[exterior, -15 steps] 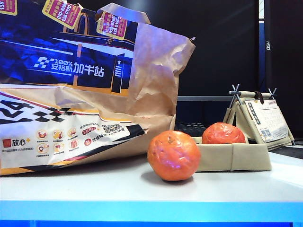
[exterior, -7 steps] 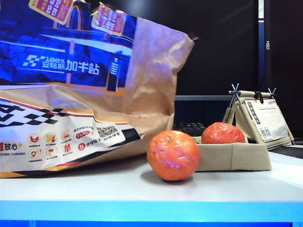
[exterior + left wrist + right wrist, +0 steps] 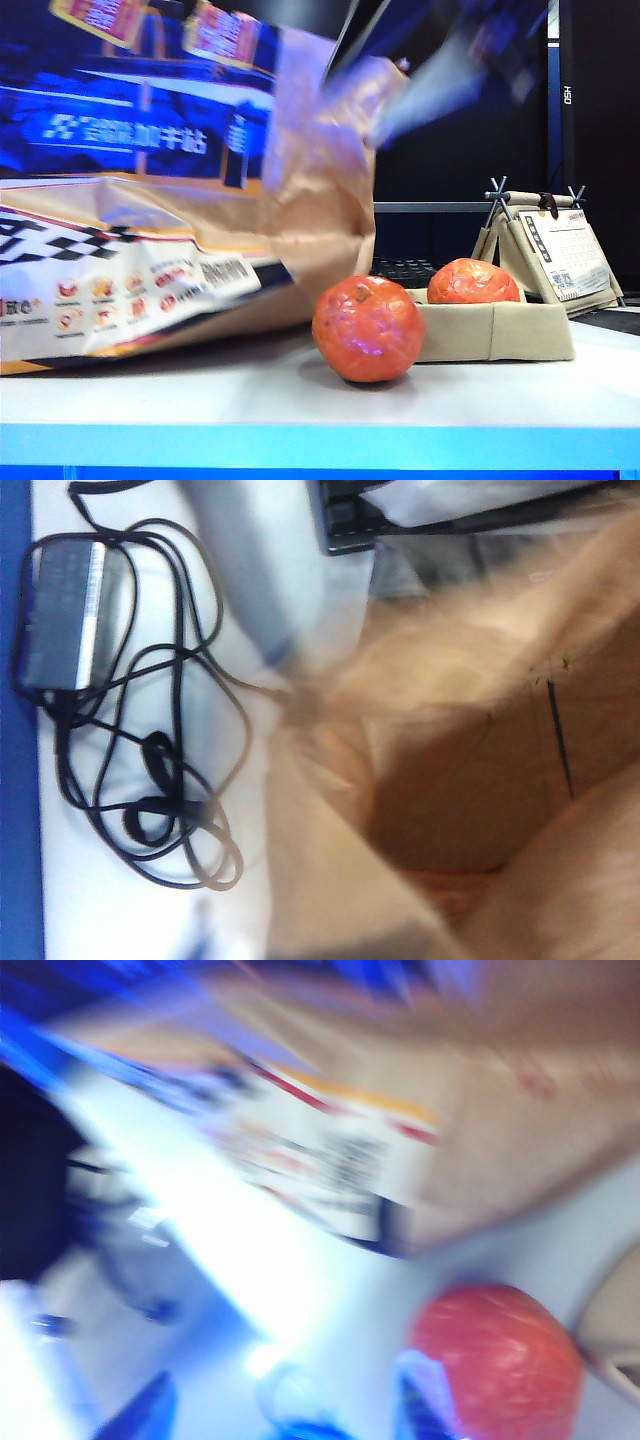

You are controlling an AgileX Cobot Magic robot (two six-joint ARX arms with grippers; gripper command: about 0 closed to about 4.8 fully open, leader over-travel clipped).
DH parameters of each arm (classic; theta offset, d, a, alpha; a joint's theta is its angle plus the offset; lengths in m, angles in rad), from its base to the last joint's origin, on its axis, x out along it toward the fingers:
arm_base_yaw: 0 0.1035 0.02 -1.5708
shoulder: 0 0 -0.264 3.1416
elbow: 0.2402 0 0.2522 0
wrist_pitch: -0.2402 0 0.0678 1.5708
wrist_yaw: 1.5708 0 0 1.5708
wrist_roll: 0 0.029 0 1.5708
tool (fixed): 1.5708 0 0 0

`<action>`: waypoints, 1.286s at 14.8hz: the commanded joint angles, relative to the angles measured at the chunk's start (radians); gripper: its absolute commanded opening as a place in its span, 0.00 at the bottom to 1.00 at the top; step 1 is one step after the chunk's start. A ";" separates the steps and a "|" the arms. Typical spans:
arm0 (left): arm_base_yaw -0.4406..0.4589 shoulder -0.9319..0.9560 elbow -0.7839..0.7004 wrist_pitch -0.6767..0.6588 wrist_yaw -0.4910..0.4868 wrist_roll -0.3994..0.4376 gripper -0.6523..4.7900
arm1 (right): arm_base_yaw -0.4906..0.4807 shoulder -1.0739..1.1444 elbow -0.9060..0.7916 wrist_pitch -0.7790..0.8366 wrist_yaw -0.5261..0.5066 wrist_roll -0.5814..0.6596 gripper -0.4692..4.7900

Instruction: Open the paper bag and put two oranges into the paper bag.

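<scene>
We see our right hand (image 3: 450, 75) as a blur upper right above the paper bag (image 3: 150, 200); neither hand's spread can be told.

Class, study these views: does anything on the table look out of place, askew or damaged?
Yes. The paper bag is crumpled but stands upright. One orange sits loose on the table, while the other orange rests in the beige tray. Neither end effector shows clearly.
</scene>
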 commanded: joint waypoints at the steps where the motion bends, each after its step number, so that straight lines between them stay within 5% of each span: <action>1: 0.001 -0.003 0.004 -0.010 -0.002 0.001 0.27 | 0.001 0.073 0.006 -0.011 0.142 0.004 0.63; 5: 0.001 -0.003 0.004 -0.003 0.009 0.001 0.21 | -0.008 0.123 0.005 -0.098 0.167 0.004 0.93; 19: 0.001 -0.003 0.003 -0.023 0.026 0.005 0.22 | -0.008 0.394 0.005 0.128 0.117 0.030 0.93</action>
